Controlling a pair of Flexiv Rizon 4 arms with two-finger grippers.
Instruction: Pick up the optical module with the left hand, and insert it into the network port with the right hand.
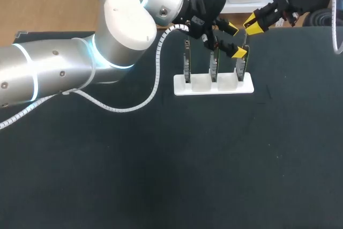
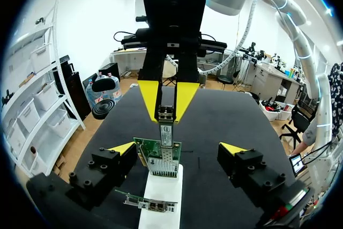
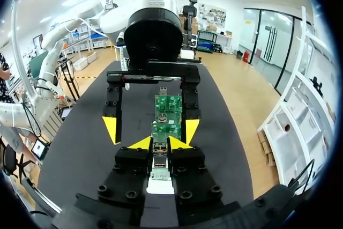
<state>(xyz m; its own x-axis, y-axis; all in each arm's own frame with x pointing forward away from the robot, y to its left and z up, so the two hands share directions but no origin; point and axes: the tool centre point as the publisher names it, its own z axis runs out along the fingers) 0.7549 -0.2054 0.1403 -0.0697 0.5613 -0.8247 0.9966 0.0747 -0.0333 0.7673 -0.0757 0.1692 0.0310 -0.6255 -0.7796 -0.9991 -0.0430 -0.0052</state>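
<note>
**Optical module** (image 2: 165,126): slim, narrow metal bar with a darker cap at the gripped end. It stands upright, its lower end at the top edge of a green card (image 2: 158,156). Whether it is seated in the port cannot be told. In the right wrist view the module (image 3: 159,159) shows as a small metal block with a dark square face.

**Right hand** (image 3: 159,144): yellow tips drawn narrow, pinching the module from two sides, directly above the card.

**Left hand** (image 2: 178,148): fingers spread wide, one on either side of the same card, touching nothing.

**White holder** (image 1: 213,86): on the dark desk (image 1: 161,175). It carries three upright cards in a row, and the one being worked on is at the end nearest the right arm.
</note>
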